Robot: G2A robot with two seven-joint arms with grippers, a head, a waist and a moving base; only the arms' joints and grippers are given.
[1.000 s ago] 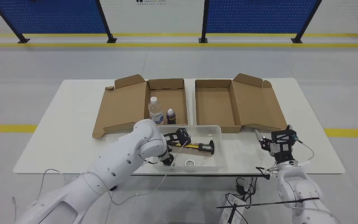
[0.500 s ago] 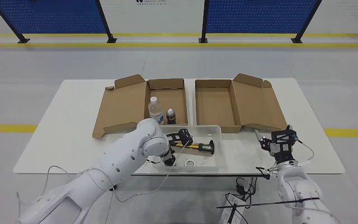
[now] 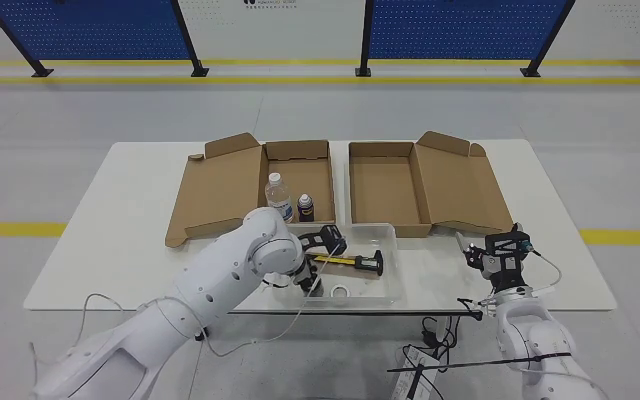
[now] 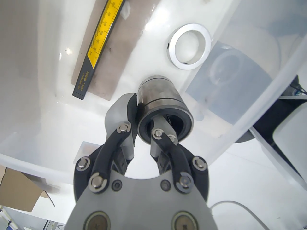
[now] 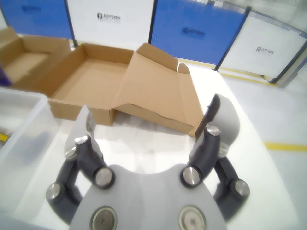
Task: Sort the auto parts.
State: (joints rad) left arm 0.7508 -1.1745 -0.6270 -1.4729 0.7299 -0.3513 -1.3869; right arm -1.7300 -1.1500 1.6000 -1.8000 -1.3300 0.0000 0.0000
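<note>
My left gripper (image 4: 146, 114) is down inside the clear plastic bin (image 4: 254, 82), shut on a steel cylindrical bearing (image 4: 165, 104). One finger is in its bore and the other presses on its outer wall. A silver ring (image 4: 189, 46) and a yellow-and-black ruler (image 4: 105, 27) lie on the bin floor just beyond. From above, the left gripper (image 3: 306, 284) is at the bin's (image 3: 392, 262) front left, with the ring (image 3: 341, 292) beside it. My right gripper (image 5: 151, 118) is open and holds nothing, low over the table right of the bin (image 3: 497, 250).
Two open cardboard boxes stand behind the bin. The left box (image 3: 297, 165) holds a clear bottle (image 3: 278, 197) and a small dark can (image 3: 306, 207); the right box (image 3: 385, 190) holds nothing. A black part (image 3: 372, 264) lies at the ruler's right end.
The left arm has shifted slightly to the right inside the bin. The right arm has not moved.
</note>
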